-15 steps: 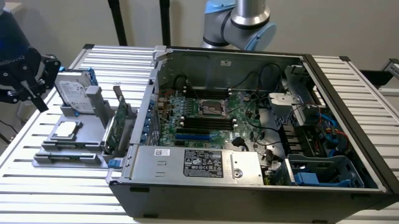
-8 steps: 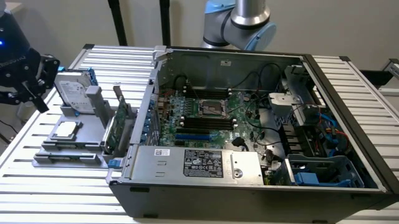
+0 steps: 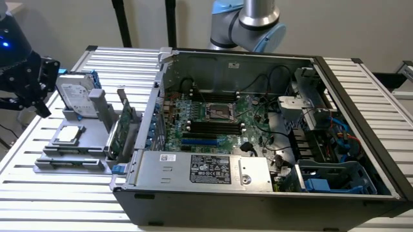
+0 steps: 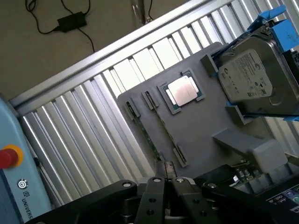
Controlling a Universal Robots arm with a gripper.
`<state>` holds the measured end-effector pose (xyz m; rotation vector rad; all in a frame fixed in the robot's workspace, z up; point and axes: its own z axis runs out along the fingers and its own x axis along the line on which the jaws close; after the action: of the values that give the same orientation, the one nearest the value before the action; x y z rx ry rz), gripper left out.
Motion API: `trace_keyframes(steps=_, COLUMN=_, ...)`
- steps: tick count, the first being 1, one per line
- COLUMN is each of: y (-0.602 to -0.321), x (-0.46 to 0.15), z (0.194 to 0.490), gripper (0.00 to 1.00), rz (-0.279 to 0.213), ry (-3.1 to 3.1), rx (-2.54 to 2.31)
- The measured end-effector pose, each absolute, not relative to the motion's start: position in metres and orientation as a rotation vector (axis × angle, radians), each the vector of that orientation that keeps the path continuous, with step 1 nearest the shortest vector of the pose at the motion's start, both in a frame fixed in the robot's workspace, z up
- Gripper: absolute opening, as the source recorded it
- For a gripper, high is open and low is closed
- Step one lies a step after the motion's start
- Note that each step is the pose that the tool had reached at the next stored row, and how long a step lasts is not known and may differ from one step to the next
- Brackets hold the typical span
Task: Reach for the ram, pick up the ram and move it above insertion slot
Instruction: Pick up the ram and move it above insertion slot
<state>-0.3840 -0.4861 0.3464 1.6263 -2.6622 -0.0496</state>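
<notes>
Wrist view: your gripper (image 4: 166, 171) has its fingers pressed together, pinching nothing, tips still well above the ram (image 4: 145, 134). You can see the ram sitting on edge in its holder on the gray tray (image 4: 201, 126), untouched, just beside the CPU (image 4: 183, 91), with the hard drive (image 4: 257, 77) past that. Exterior view puts the gripper (image 3: 32, 89) at that view's left, above the tray and well apart from the open computer case (image 3: 258, 193) and its black sockets (image 3: 213, 126).

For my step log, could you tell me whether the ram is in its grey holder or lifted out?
In: the ram stands on edge in the grey holder, with the gripper still well above it.
</notes>
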Motion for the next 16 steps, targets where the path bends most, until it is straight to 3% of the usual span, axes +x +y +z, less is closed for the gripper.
trace_keyframes(steps=16, y=-0.4861, x=-0.384, z=0.3405, gripper=0.11, rz=-0.044, ry=-2.394, rx=1.994)
